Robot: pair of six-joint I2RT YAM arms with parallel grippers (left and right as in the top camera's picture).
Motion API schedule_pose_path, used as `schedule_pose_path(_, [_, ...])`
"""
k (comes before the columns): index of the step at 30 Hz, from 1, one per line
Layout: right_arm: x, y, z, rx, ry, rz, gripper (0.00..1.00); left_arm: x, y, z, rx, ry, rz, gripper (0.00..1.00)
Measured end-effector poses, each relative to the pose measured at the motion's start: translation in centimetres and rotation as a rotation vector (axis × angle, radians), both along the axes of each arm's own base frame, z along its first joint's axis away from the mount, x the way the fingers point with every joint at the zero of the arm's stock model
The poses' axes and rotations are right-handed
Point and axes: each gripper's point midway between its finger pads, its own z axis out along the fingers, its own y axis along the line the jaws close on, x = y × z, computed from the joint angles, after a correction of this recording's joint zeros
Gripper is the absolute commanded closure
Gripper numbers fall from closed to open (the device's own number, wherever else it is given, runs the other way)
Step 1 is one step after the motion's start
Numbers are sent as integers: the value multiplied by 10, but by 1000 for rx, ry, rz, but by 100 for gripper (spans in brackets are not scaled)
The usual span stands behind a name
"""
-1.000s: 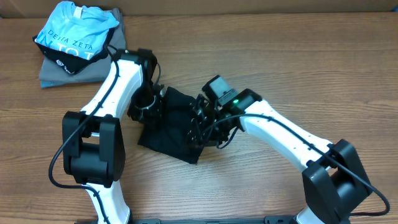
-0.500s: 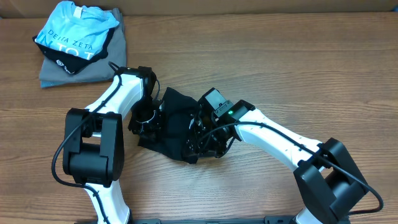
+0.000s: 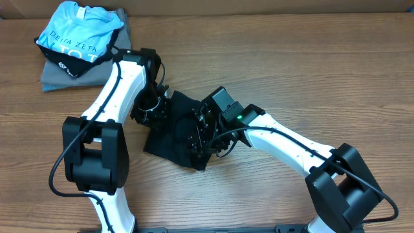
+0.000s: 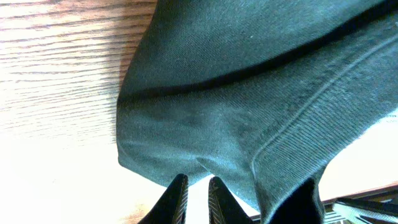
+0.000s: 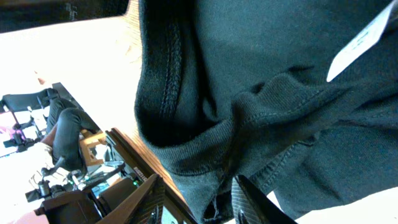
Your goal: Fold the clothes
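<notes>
The clothes, a black T-shirt (image 3: 169,137), lie in a folded bundle on the wooden table between both arms. My left gripper (image 3: 151,111) sits at the bundle's left edge. In the left wrist view its fingertips (image 4: 179,194) stand a narrow gap apart with nothing between them, and the ribbed hem (image 4: 292,143) lies just beyond the tips. My right gripper (image 3: 202,134) is over the bundle's right side. It is open in the right wrist view (image 5: 199,202), with a hanging fold of cloth (image 5: 217,180) between the fingers, touching one. A white tag (image 5: 360,40) shows.
At the back left lies a light blue shirt with white lettering (image 3: 74,32) on top of a grey folded shirt (image 3: 97,76). Bare wooden table (image 3: 304,71) stretches to the right and along the front. The arm bases stand at the front edge.
The left gripper dipped toward the front, came back, and its jaws parted slightly off the cloth. The right gripper moved left across the shirt.
</notes>
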Motion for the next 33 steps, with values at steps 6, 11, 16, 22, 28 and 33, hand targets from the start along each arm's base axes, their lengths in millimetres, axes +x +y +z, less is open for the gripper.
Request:
schedule_pose_path(6, [-9, 8, 0, -3, -1, 17, 66, 1, 1, 5, 0, 2, 2, 84])
schedule_pose_path(11, [-8, 7, -2, -11, 6, 9, 96, 0, 1, 5, 5, 3, 1, 84])
schedule_pose_path(16, [-9, 2, -8, -42, 21, 0, 96, 1, 3, 5, 16, -1, -2, 84])
schedule_pose_path(22, [-9, -32, -24, -184, 103, -85, 96, 0, 7, 5, 38, 1, -8, 81])
schedule_pose_path(28, [2, -51, -27, -203, 126, -136, 59, 0, 10, 5, 51, 0, -13, 76])
schedule_pose_path(33, [5, -26, -13, -59, 59, -40, 37, 1, 10, 5, 55, -2, -14, 75])
